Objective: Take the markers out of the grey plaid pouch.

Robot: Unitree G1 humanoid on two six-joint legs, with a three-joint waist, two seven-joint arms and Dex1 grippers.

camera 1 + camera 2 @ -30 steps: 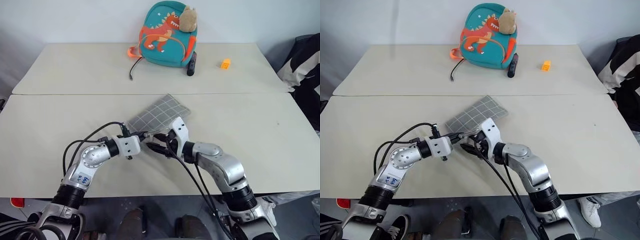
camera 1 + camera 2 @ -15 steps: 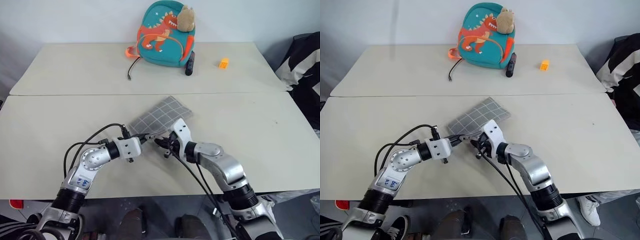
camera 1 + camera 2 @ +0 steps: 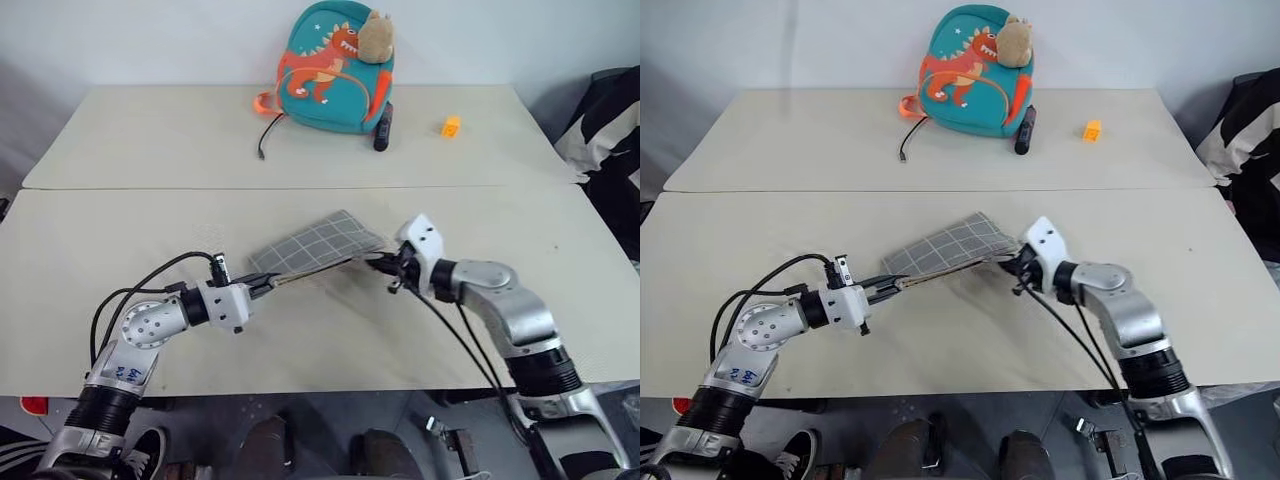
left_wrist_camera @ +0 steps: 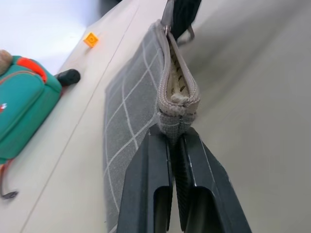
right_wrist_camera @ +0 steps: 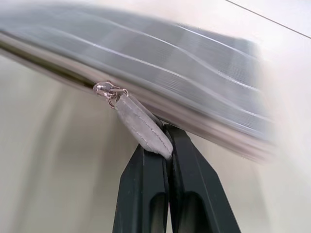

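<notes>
1. Our left gripper (image 4: 171, 145) stays clamped on the near end of the grey plaid pouch (image 3: 318, 243), held just above the front table (image 3: 520, 220).
2. Our right gripper (image 5: 166, 141), pinching the zipper pull tab (image 5: 138, 125), has swept right along the pouch.
3. We judge the zipper largely opened; no markers visible yet.

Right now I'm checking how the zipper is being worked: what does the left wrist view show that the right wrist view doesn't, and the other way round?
Left wrist view: the left tool clamped on the pouch's end, the zipper mouth parted with pale lining inside, plus the backpack, a black cylinder and an orange block behind.
Right wrist view: the right tool pinching the grey pull tab hanging from the metal slider.
Both: the grey plaid pouch over the table. No markers visible in either.
</notes>
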